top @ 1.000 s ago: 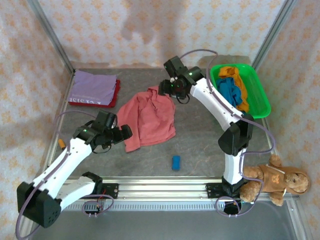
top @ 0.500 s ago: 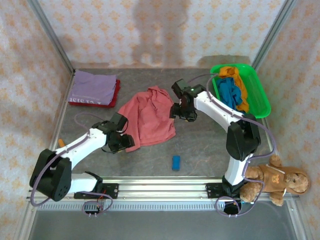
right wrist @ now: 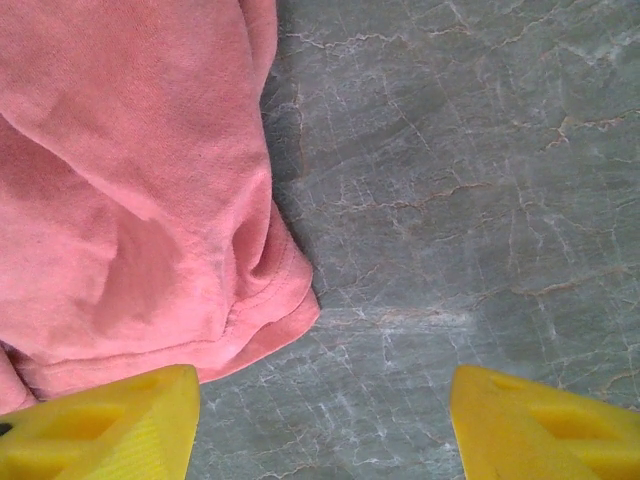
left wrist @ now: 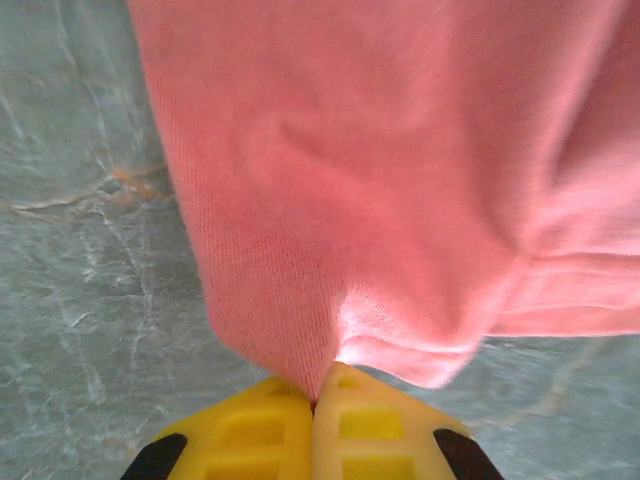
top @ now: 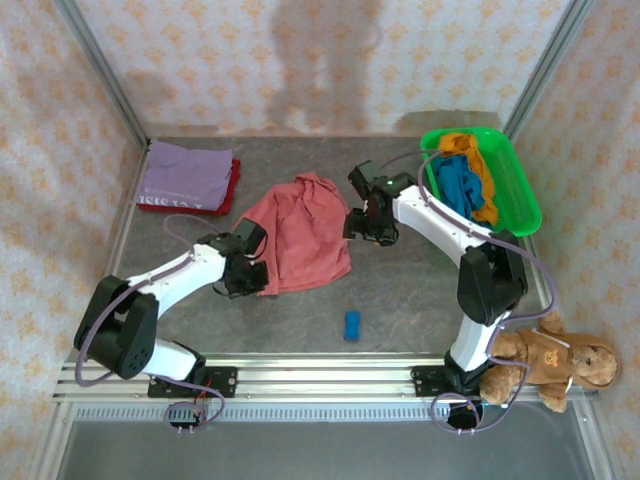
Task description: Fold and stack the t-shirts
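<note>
A salmon-pink t-shirt (top: 300, 235) lies crumpled in the middle of the table. My left gripper (top: 262, 278) is at its near-left corner, and in the left wrist view the yellow jaws (left wrist: 315, 400) are shut on a pinch of the pink cloth (left wrist: 350, 180). My right gripper (top: 358, 226) hovers open at the shirt's right edge. In the right wrist view the pink hem (right wrist: 150, 230) lies beside the left finger and bare table lies between the fingertips (right wrist: 322, 388). A folded lilac shirt (top: 185, 172) rests on a dark red one (top: 232, 190) at the back left. Blue (top: 458, 182) and orange (top: 487, 192) shirts sit in a bin.
The green bin (top: 525, 216) stands at the back right. A small blue block (top: 352, 325) lies near the front of the table. A brown teddy bear (top: 550, 360) sits off the table's front right corner. Metal frame posts run along both sides.
My left gripper reached in to the shirt's near-left corner and closed on the cloth. The right gripper swung from the shirt's far edge down to its right side and stayed open.
</note>
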### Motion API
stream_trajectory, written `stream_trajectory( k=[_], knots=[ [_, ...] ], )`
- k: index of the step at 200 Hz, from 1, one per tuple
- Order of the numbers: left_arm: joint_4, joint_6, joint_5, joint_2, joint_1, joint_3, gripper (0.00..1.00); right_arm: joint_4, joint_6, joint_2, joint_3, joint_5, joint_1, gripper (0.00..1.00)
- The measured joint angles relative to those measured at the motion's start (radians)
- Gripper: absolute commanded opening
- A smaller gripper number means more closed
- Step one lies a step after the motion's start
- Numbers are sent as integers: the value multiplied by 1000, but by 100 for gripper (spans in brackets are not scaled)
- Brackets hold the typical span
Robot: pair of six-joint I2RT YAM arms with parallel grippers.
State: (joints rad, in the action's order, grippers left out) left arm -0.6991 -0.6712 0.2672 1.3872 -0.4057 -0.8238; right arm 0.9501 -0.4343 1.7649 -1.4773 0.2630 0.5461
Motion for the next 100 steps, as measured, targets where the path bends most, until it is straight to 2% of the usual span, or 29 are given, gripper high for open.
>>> stream_trajectory(
  k=[20, 35, 66, 100],
  knots=[
    [-53, 0, -33, -114, 17, -72, 0, 0, 0, -18, 4, 1, 0, 67],
    [-83, 0, -74, -225, 63, -148, 0, -2, -1, -32, 9, 8, 0, 67],
    [-122, 0, -180, -437, 233, -284, 0, -27, -16, -58, 40, 47, 0, 67],
    [-137, 0, -264, -557, 385, -313, 0, -54, -26, -59, 49, 93, 0, 67]
  ],
)
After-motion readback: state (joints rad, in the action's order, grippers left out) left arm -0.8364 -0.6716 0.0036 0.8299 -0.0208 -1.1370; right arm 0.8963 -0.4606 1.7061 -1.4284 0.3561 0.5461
